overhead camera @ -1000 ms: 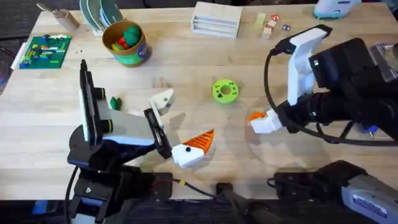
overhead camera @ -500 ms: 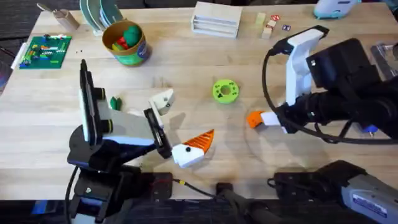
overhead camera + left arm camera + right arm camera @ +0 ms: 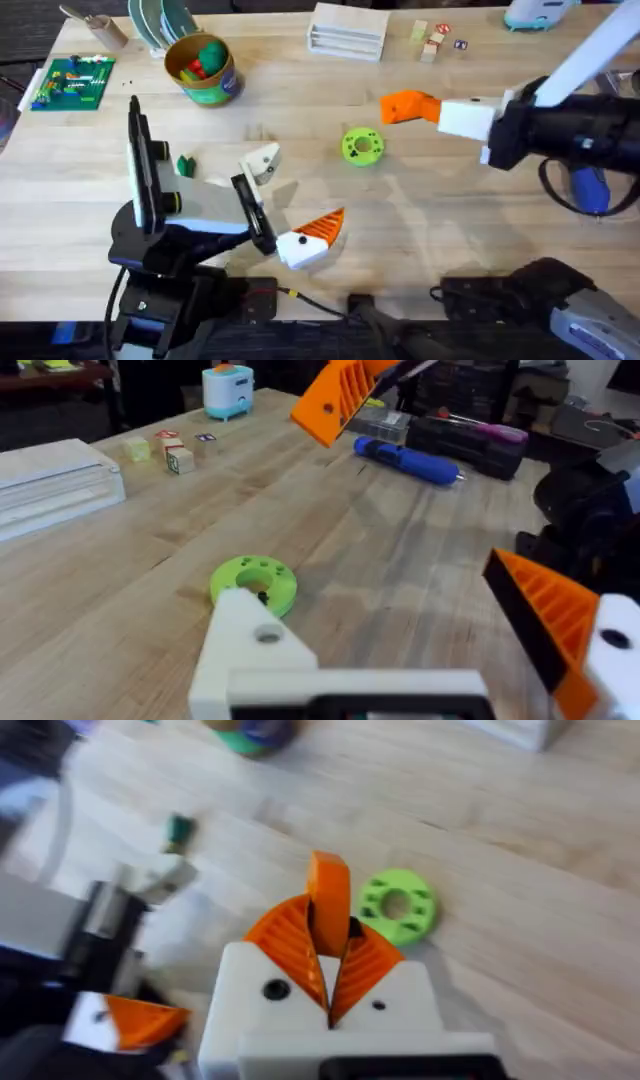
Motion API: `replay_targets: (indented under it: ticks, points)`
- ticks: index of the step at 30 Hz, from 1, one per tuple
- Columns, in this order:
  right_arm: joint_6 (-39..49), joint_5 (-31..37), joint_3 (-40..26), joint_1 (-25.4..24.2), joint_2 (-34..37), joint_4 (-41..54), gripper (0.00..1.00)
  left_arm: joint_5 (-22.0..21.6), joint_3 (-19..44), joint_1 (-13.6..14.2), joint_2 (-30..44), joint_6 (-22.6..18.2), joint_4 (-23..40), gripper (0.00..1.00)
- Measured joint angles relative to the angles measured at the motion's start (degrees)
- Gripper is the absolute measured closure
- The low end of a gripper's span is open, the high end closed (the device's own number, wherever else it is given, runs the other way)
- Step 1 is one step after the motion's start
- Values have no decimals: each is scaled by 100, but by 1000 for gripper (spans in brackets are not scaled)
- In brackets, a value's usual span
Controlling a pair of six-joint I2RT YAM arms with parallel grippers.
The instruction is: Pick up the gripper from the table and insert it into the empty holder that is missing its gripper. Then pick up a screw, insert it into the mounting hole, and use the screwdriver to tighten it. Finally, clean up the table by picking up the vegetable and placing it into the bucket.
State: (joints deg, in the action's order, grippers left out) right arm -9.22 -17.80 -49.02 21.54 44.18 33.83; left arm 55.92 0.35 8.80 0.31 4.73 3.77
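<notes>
My right gripper is shut on the small orange gripper piece, holding it above the table just past the green disc. Its orange pads pinch the piece upright. My left gripper stands open near the front. One finger is the plain white holder and the other carries an orange tip. From the left wrist, the holder is in the foreground and the held piece hangs beyond. The blue screwdriver lies at the right edge. The dark green vegetable lies left of the holder. The bucket stands far left.
A bright green disc with holes lies mid-table. A white stack and small blocks sit along the far edge, with a green circuit board at the far left. The bucket holds toy pieces.
The right gripper has risen from the table with the orange piece in it and swung toward the far side, past the green disc. The left arm has not moved.
</notes>
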Motion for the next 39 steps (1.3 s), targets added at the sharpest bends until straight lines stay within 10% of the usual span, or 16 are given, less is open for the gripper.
replay_targets:
  ticks: [19,39]
  points:
    - [-2294,-4344,773,83,2759,-2904,992,-48,1,0,1,0,-2,9]
    - [-3567,-5114,775,656,4275,-5178,993,-312,-3,-7,1,4,35,8]
